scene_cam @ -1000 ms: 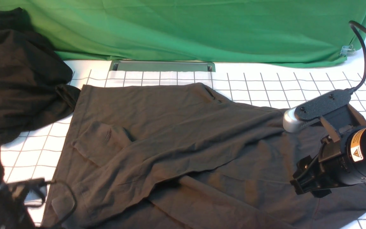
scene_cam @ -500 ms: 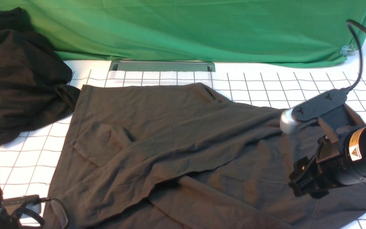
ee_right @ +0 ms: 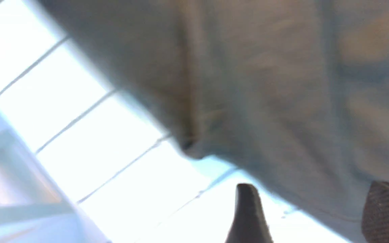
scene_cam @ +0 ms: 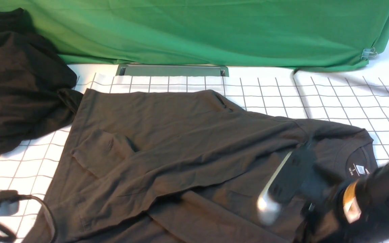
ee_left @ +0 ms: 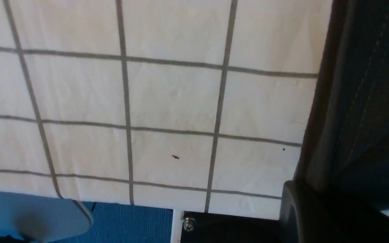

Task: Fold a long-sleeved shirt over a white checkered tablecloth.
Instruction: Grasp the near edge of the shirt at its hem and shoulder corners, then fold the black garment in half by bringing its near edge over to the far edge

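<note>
The long-sleeved shirt (scene_cam: 187,148) lies spread and creased on the white checkered tablecloth (scene_cam: 333,94), its neck with the white label (scene_cam: 358,168) at the right. My left gripper (ee_left: 311,199) is shut at the shirt's hemmed edge (ee_left: 360,101), near the tablecloth's front left border (ee_left: 167,101); its jaws are hidden in the front view. My right arm (scene_cam: 366,202) is blurred low over the shirt near the neck. In the right wrist view my right gripper (ee_right: 316,216) is open, and the shirt's edge (ee_right: 282,101) lies between its fingertips (ee_right: 248,209) over the cloth.
A second, blacker garment (scene_cam: 15,77) is heaped at the far left. A green cloth (scene_cam: 198,30) hangs along the back, with a metal slot (scene_cam: 172,70) below it. The table's front edge and blue floor (ee_left: 123,222) show under the left wrist.
My left gripper has shut and the shirt's near left side has slid left. The right arm has swung down and toward me, uncovering the neck and label.
</note>
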`<state>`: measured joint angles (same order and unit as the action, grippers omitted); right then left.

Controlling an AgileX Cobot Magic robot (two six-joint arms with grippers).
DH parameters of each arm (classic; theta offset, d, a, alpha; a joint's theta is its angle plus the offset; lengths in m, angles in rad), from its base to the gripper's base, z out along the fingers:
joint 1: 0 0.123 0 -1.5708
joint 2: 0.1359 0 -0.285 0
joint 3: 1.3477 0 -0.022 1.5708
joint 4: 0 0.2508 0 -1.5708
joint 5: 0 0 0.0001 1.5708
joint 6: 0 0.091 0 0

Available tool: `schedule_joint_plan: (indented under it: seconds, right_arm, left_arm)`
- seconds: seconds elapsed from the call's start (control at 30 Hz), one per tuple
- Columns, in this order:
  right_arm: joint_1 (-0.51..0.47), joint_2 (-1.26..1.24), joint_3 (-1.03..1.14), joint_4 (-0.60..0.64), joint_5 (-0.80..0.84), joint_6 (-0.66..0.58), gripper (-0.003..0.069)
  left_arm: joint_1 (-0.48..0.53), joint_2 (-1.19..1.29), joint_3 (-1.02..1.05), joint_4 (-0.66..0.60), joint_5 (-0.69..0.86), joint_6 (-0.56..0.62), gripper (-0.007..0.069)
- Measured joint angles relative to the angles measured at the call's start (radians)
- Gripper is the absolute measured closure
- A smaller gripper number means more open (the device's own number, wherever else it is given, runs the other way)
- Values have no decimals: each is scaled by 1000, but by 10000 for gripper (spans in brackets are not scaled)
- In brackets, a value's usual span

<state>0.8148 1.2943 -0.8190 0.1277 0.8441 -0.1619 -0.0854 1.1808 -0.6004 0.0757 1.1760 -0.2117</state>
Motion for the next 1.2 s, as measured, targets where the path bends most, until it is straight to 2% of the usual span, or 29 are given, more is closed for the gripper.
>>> schedule_joint_plan:
  seconds: [0.27,0.37,0.47,0.6,0.63,0.73,0.93,1.03,1.1,1.2]
  right_arm:
    - [159,89,76,1,-104,84,188]
    - [180,157,76,0,-156,90,175]
    - [180,228,76,-5,-227,97,196]
    - [180,297,76,-8,-259,115,353]
    - [180,305,76,-20,-260,116,484]
    - [182,299,76,-22,-235,123,607]
    - [242,170,76,-23,-112,162,628]
    - [255,63,75,-22,-70,183,628]
    - [243,26,65,-24,-47,193,628]
    - [171,-14,-2,-51,35,194,628]
  left_arm:
    - [0,-123,0,-31,14,-1,614]
    - [0,-123,0,-45,7,-1,614]
    - [0,-123,0,-52,4,-1,614]
    - [0,-123,0,-57,9,11,614]
    - [0,-124,0,-60,20,22,614]
    - [0,-148,0,-66,22,29,614]
    - [0,-273,-4,-108,32,32,614]
    - [0,-337,-70,-115,43,27,615]
    - [0,-337,-119,-114,44,22,615]
    - [0,-278,-259,-87,45,6,615]
